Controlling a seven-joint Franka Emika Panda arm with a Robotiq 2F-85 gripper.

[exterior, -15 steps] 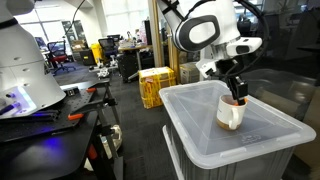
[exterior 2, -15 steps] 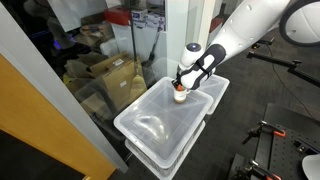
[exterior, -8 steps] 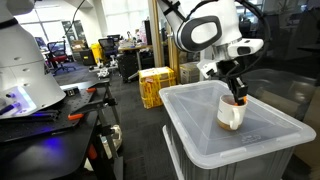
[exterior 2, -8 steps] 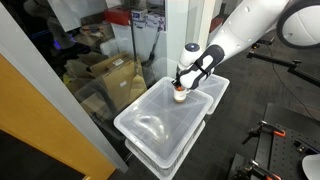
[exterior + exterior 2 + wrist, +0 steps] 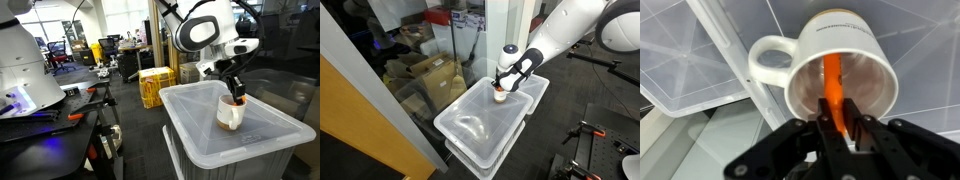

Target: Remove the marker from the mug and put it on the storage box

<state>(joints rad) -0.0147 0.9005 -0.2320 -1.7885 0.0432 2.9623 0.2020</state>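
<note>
Grip closed over last second: fingers (image 5: 805, 135) clenched on marker (image 5: 833, 85), marker still inside mug (image 5: 765, 55) standing on storage box (image 5: 270, 128) lid. No lift visible yet. Judgement: extraction only starting; straight pull upward needed, then placement on lid.

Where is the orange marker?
In the wrist view, the marker stands inside the mug, its top pinched by the hand. The mug sits on the box.
</note>
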